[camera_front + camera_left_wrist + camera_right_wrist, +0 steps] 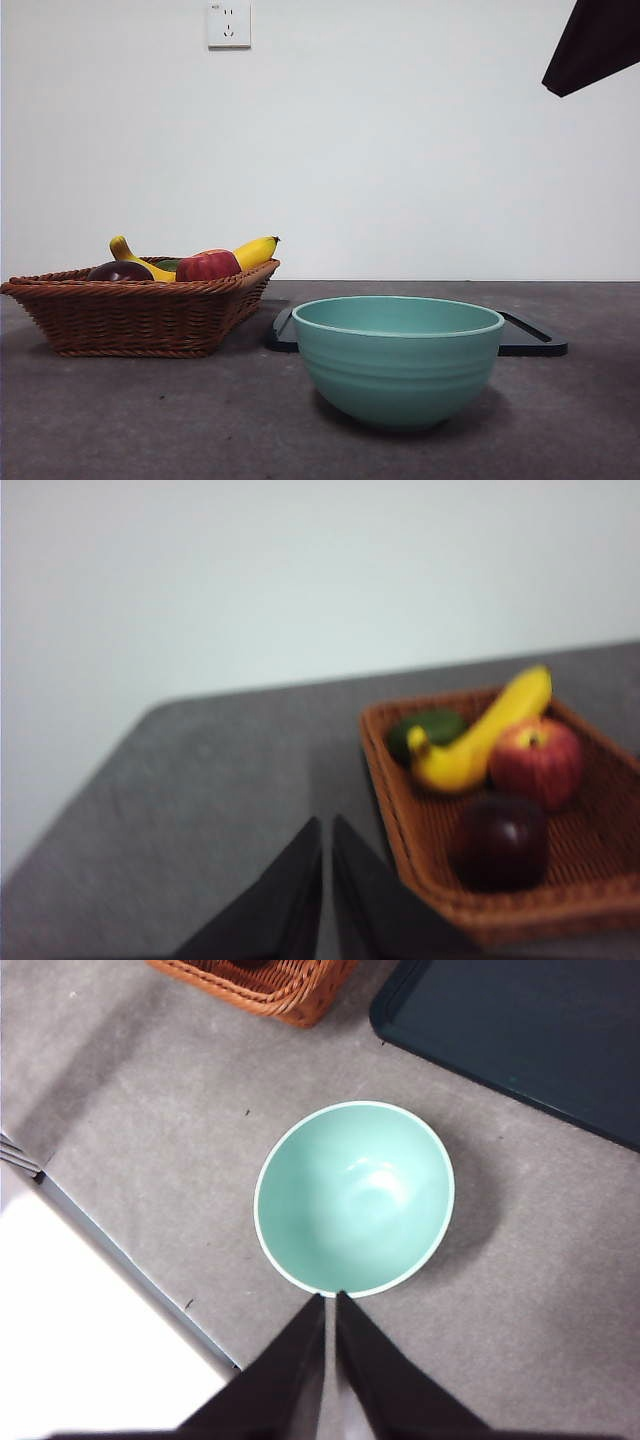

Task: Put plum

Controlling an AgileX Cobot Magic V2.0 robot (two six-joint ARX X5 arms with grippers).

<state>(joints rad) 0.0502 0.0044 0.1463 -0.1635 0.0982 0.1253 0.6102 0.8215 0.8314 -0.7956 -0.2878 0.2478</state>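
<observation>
The dark maroon plum (119, 271) lies in the wicker basket (140, 315) at the left of the table, beside a red apple (208, 265). In the left wrist view the plum (499, 841) rests near the basket's (420, 870) closer wall, with my left gripper (327, 827) shut and empty above the table outside the basket. My right gripper (330, 1302) hangs shut and empty high over the rim of the empty teal bowl (353, 1196). The front view shows only one arm's black tip (595, 45) at the top right corner.
A banana (250, 251) and a green fruit (425, 731) share the basket with the apple (536, 761). The teal bowl (398, 357) stands front and centre. A black tray (530, 336) lies behind it. The table's edge (130, 1260) runs close to the bowl.
</observation>
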